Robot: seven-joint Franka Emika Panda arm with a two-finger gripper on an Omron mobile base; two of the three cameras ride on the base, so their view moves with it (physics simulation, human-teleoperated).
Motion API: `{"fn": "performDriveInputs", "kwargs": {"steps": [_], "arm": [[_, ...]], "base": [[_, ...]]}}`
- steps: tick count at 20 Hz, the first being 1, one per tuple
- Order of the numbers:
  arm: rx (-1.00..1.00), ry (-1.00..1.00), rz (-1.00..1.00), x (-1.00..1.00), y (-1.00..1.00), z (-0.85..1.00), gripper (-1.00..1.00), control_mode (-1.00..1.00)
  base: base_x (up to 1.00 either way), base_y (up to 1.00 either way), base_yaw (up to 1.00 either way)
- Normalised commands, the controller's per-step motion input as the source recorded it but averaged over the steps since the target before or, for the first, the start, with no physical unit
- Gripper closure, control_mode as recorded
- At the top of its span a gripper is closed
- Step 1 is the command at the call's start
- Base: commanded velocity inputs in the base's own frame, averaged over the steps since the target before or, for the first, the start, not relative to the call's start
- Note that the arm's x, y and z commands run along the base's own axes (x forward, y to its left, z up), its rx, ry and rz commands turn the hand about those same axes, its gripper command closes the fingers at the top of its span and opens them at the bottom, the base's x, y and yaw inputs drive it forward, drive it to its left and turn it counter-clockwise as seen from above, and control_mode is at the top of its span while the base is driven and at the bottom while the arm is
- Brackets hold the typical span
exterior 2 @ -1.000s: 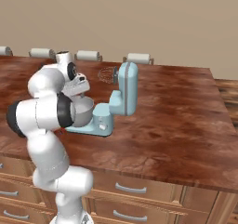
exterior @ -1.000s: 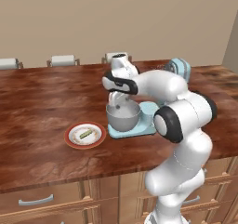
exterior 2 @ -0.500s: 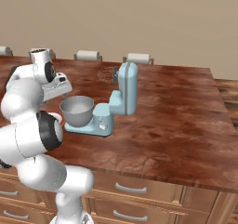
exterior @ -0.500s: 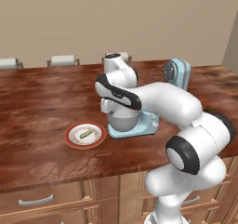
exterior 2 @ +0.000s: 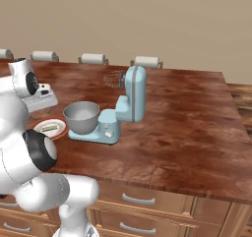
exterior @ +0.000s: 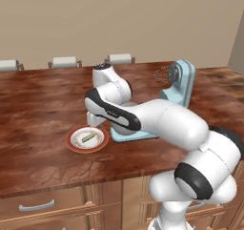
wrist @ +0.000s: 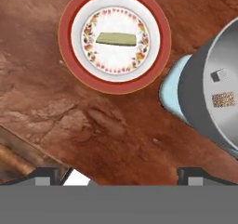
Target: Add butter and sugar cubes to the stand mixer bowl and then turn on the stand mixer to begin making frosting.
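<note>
The butter (wrist: 116,38), a thin yellowish-green stick, lies on a red-rimmed white plate (wrist: 65,37). My gripper (wrist: 118,175) hovers open above the counter just off the plate's edge, nothing between its fingertips. At the right edge of the hand view sits the grey stand mixer bowl (wrist: 204,107) with two small sugar cubes (wrist: 219,74) inside. The bowl (exterior 2: 81,117) rests on the base of the pale-blue stand mixer (exterior 2: 132,96), whose head is tilted up with the whisk out. The plate (exterior 2: 37,125) lies left of the bowl, under my hand (exterior 2: 41,104). The butter (exterior: 88,138) also shows in the left base view.
The brown wooden counter (exterior: 38,105) stretches wide to the left and right of the mixer. Chair backs (exterior: 64,61) line its far side. The counter's front edge (wrist: 14,144) runs close to the plate, with drawers (exterior 2: 138,199) below.
My arm has swung left from above the bowl toward the plate, uncovering the bowl in the right base view. The gripper stayed open. Plate, butter and mixer have not moved.
</note>
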Motion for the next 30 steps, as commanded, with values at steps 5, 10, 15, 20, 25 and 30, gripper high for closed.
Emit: {"fn": "performDriveInputs", "kwargs": {"steps": [5, 10, 15, 20, 25, 30], "arm": [[0.03, 0.04, -0.59, 0.12, 0.64, -0.24, -1.0, -1.0], [0.03, 0.01, -0.56, 0.46, 0.47, -0.38, -1.0, -1.0], [0.02, 0.0, -0.54, 0.62, 0.11, -0.43, -1.0, -1.0], [0.04, 0.02, -0.43, 0.7, 0.0, -0.34, -1.0, -1.0], [0.06, 0.06, -0.28, 0.49, 0.0, -0.24, -1.0, -1.0], [0.01, 0.07, -0.24, 0.39, 0.0, -0.28, -1.0, -1.0]], "base": [[0.0, 0.0, 0.0], [0.0, 0.0, 0.0], [0.0, 0.0, 0.0], [0.0, 0.0, 0.0], [0.0, 0.0, 0.0], [0.0, 0.0, 0.0]]}}
